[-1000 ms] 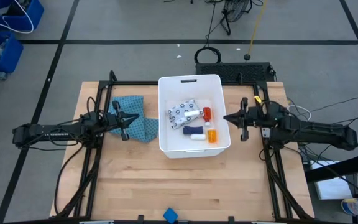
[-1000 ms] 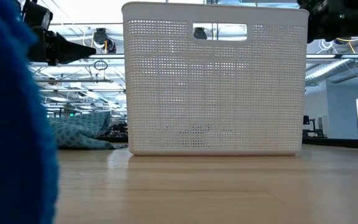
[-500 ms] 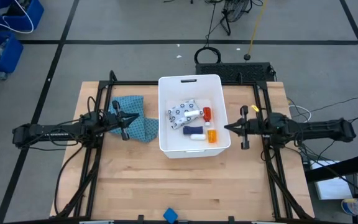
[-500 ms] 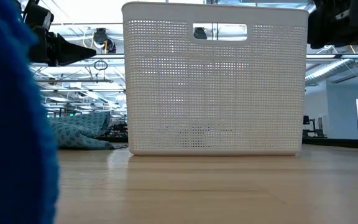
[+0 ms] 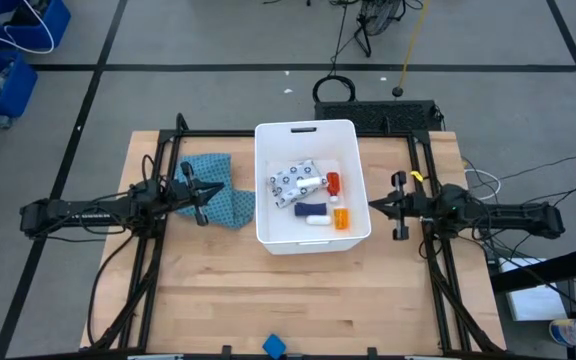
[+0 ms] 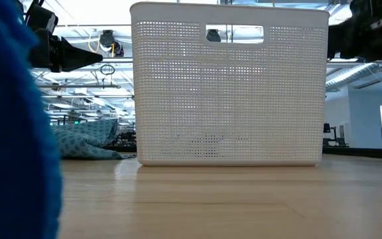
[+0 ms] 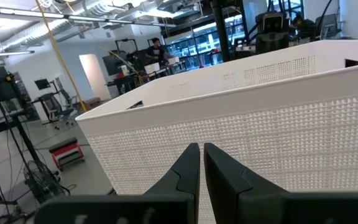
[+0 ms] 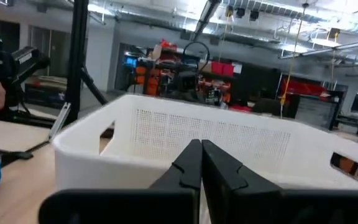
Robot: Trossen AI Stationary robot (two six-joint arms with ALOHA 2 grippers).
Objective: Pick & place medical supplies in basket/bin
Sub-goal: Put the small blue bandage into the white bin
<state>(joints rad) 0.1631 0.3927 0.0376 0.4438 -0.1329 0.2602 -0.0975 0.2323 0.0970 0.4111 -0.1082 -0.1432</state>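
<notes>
1. The white tub [image 5: 312,131] is sitting at the centre of the table [image 5: 268,300] in the high view. Its perforated wall is filling the middle of the low view, handle slot at top centre.
2. The supplies are lying inside the tub: the patterned pouch [image 5: 295,182] at centre, the red bottle [image 5: 333,182] to its right, the white tube [image 5: 316,220] and the orange pill bottle [image 5: 341,219] toward the lower right.
3. The left gripper [image 5: 199,192] is hovering at centre left, over the teal cloth [image 5: 218,195]; its jaws are closed and holding nothing, as the left wrist view shows [image 7: 199,163].
4. The right gripper [image 5: 376,206] is hovering just right of the tub; its jaws are likewise pressed together and empty [image 8: 199,160].
5. A blue piece [image 5: 274,346] is lying at the bottom centre edge of the table, outside the tub.
6. Handling judgement: the blue piece is probably light; grip it across its narrow sides. The bottles appear rigid and smooth, likely rolling if nudged. The pouch looks thin and flexible; pinch it at an edge.
</notes>
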